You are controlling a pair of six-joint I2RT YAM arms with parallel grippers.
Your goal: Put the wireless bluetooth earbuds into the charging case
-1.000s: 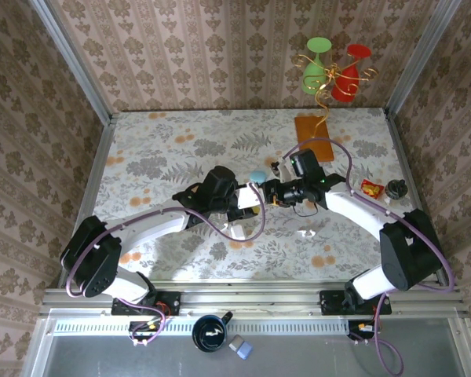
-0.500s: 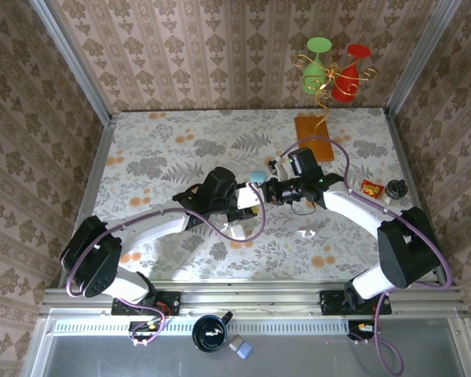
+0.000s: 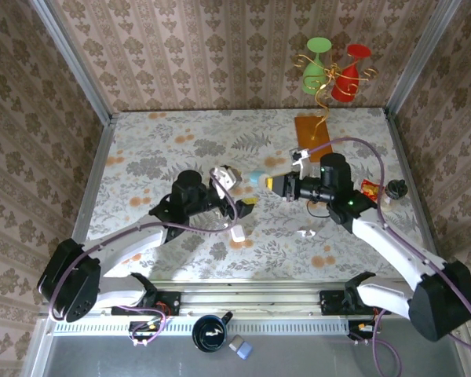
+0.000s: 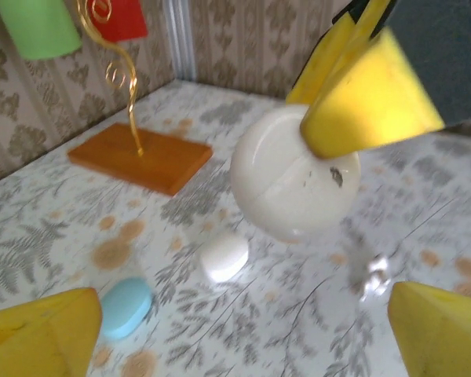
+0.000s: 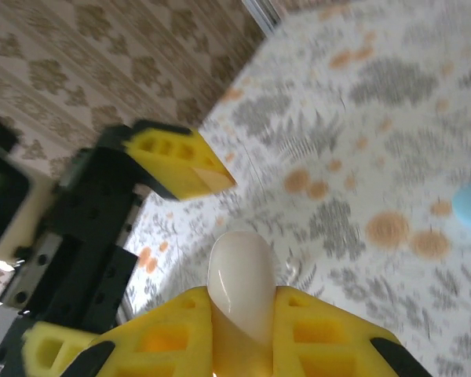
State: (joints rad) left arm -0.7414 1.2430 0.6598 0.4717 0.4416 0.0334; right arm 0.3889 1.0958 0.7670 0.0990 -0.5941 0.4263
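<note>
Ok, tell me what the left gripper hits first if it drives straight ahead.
Probably the white rounded plastic case, clamped in the right gripper, straight ahead of the open left gripper. Nothing seems to lie between them, though depth is unclear.

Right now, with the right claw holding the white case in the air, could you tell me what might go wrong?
1. The right claw pinches the smooth, rounded case by one edge above the table; it may slip or twist.
2. If dropped, it could hit and scatter the white piece or blue piece lying nearby.
3. The left claw stands open close by; advancing could bump the case.
</note>
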